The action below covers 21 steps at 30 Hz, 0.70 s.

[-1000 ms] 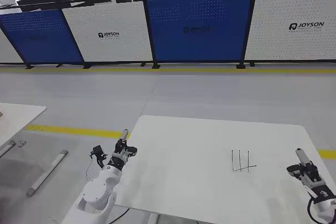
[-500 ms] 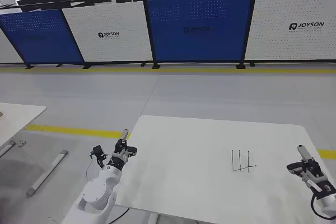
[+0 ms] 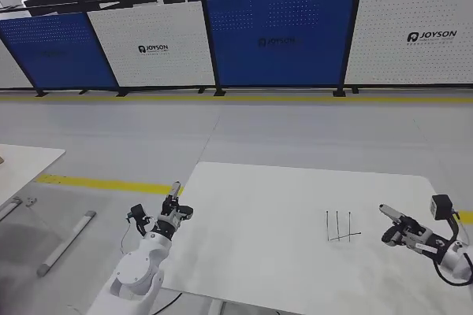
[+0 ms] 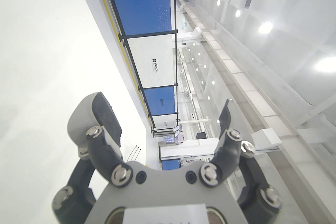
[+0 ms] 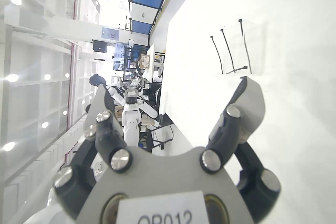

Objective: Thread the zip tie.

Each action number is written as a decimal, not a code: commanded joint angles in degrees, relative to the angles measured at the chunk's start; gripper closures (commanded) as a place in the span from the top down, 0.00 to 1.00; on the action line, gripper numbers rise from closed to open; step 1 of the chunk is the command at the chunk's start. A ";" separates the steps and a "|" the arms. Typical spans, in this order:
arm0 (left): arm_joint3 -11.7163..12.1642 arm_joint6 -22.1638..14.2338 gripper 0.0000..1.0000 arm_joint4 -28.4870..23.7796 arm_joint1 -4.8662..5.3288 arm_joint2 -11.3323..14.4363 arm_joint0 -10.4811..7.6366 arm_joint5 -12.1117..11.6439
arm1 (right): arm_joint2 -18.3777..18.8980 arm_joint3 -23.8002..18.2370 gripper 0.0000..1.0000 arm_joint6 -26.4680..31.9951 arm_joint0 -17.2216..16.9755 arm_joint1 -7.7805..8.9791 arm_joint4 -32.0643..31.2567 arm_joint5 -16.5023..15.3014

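Top view: we see zip ties (image 3: 339,227) loose on table (image 3: 252,244) | left gripper (image 4: 168,114), right gripper (image 5: 170,99) spread, empty | threading not yet begun

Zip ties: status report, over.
Left gripper at left edge of table, jaws open, empty. Right gripper jaws open, empty, just right of zip ties, not touching. Ties propped up, unthreaded. Only bare table between.

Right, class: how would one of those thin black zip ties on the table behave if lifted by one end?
Probably bendy and light: each zip tie is long and very thin, so its free end may droop. Being so thin, it looks hard to pinch.
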 commanded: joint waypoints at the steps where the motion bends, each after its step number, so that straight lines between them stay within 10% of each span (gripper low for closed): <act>1: 0.00 0.00 1.00 0.00 0.00 0.00 0.00 0.00 | 0.07 -0.08 1.00 -0.04 -0.08 -0.01 0.10 -0.09; 12: 0.00 0.00 1.00 0.00 0.00 0.00 0.00 0.00 | -0.46 0.03 1.00 -0.49 -0.03 0.05 -0.50 0.05; 21: 0.00 0.00 1.00 0.00 0.00 0.00 0.00 0.00 | -7.37 5.27 1.00 2.23 7.32 0.44 -10.07 7.96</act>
